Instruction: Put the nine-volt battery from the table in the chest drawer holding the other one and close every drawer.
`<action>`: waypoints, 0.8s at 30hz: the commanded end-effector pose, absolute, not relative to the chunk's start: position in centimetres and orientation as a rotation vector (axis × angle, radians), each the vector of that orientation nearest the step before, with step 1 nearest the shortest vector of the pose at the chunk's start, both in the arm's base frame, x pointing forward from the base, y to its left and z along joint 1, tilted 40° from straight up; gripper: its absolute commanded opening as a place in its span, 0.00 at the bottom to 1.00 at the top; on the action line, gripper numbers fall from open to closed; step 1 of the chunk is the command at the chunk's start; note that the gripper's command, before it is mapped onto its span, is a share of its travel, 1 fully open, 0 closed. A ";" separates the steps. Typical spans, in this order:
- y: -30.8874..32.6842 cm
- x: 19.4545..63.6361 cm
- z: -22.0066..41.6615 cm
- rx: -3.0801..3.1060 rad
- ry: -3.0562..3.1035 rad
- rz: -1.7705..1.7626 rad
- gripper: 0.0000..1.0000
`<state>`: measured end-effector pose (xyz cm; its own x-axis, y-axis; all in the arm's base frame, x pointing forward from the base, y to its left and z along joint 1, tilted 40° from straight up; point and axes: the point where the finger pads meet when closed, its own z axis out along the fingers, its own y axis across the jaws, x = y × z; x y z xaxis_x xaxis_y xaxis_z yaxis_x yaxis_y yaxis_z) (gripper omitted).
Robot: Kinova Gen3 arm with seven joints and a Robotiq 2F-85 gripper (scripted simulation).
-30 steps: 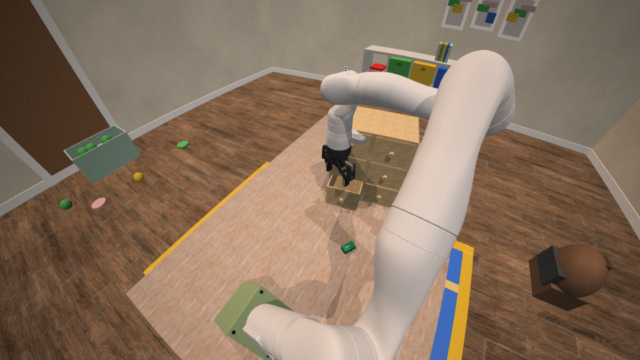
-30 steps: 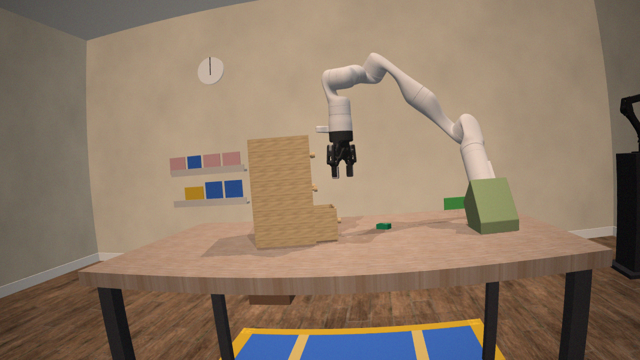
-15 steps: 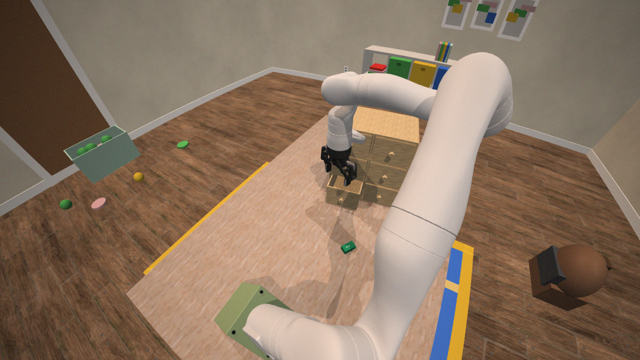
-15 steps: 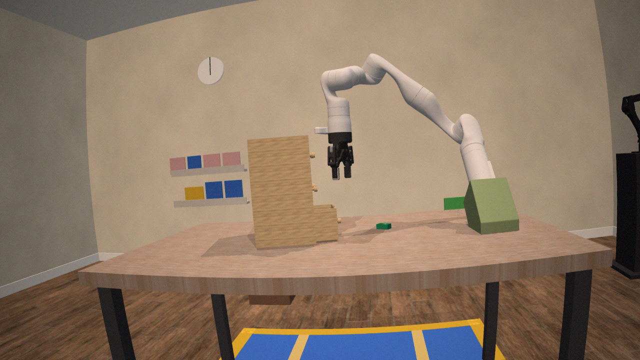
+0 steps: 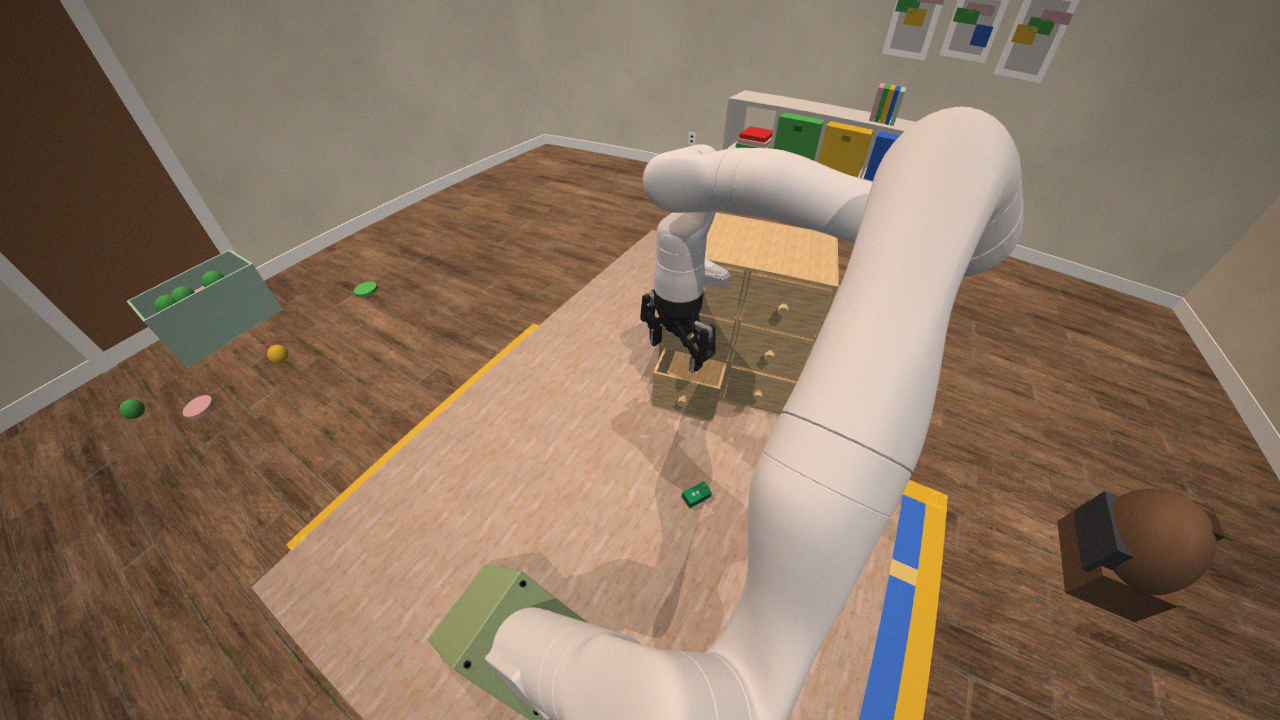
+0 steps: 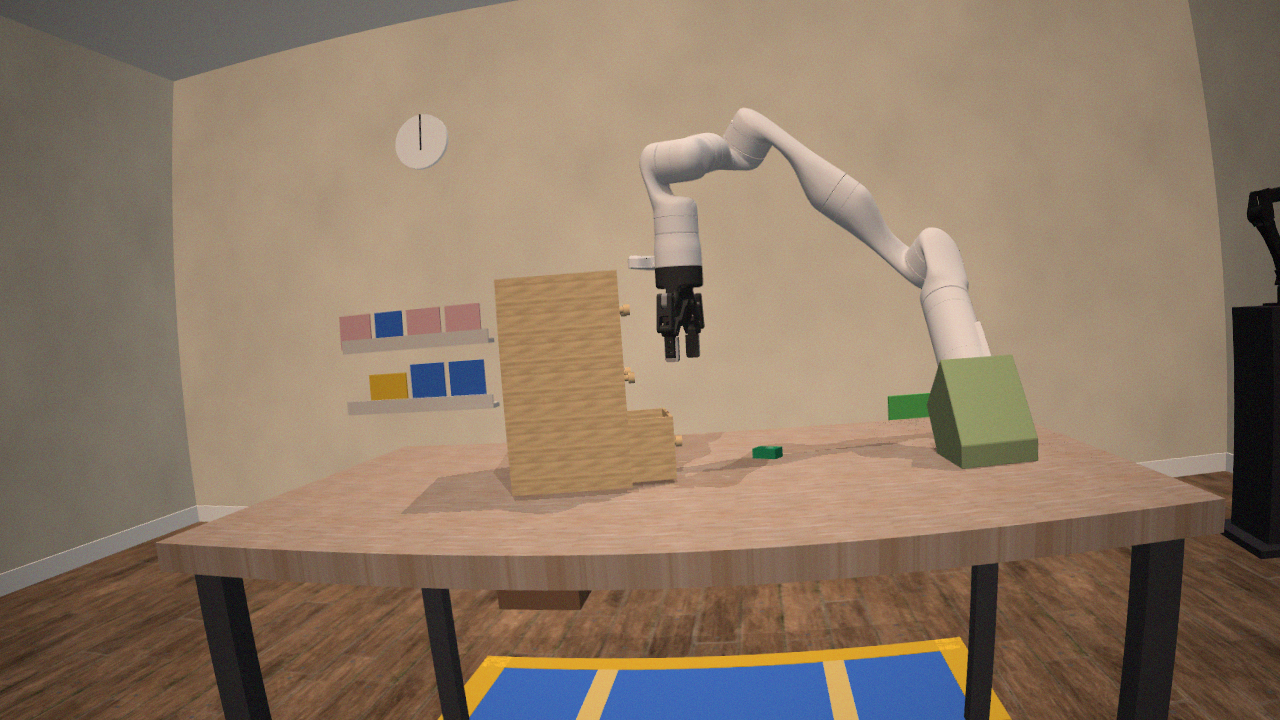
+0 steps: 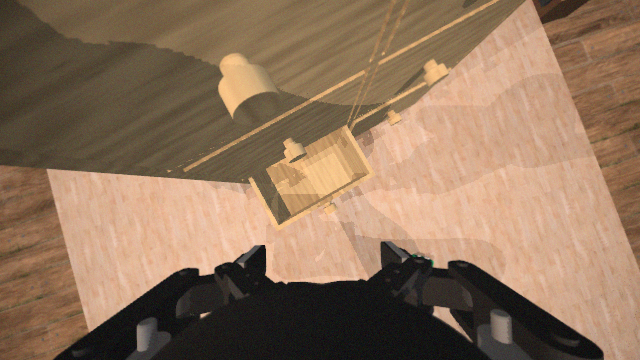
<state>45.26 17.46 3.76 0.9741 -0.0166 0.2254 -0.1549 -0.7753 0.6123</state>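
The open gripper point(image 5: 677, 351) point(image 6: 682, 358) point(image 7: 323, 256) points straight down above the chest's pulled-out bottom drawer point(image 5: 687, 390) point(image 6: 651, 447) point(image 7: 326, 202), its white arm point(image 5: 845, 447) point(image 6: 836, 192) arching over the tabletop point(image 5: 501, 465) point(image 6: 805, 505) point(image 7: 170, 220).

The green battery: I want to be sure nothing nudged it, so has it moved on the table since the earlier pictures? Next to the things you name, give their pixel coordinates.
No. The battery point(image 5: 696, 494) point(image 6: 767, 452) lies in the same place relative to the open drawer point(image 5: 687, 394) point(image 6: 652, 447).
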 end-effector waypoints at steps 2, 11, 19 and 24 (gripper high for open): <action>17.8 45.5 3.7 2.453 -0.091 0.269 1.00; 17.7 45.6 3.6 2.453 -0.069 0.262 1.00; 17.7 45.6 3.6 2.453 -0.062 0.259 1.00; 17.7 45.6 3.6 2.453 -0.059 0.258 1.00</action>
<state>45.34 17.44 3.66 0.9789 0.0088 0.2041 -0.1223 -0.7752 0.6197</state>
